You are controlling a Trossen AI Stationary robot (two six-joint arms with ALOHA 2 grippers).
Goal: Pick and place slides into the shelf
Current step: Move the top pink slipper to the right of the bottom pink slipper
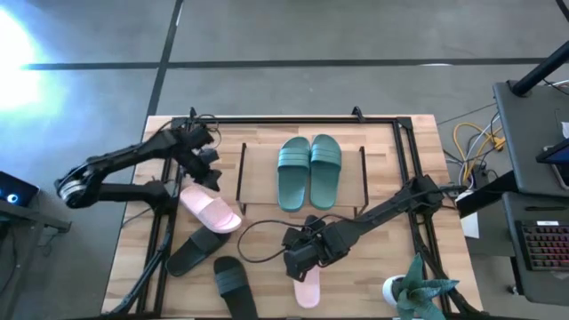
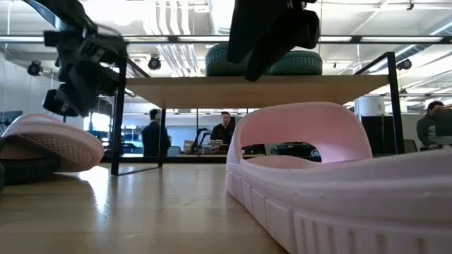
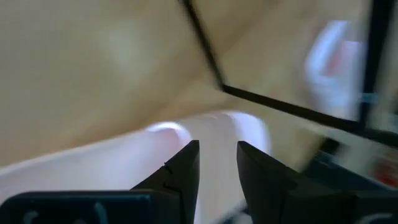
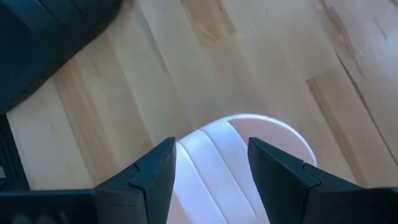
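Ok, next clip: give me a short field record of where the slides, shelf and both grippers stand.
shelf: small rack mid-table, teal pair on its board
left gripper: beside the shelf, over pink slide, which looks tilted; grip unclear
right gripper: open, above second pink slide at the front edge
black slides: two on the table, front left
placed: two of six

High view looks straight down over whole table (image 1: 267, 151). Low view sits at tabletop level, close behind pink slide (image 2: 339, 183). Wrist views hover close above pink slides; high view shares both.
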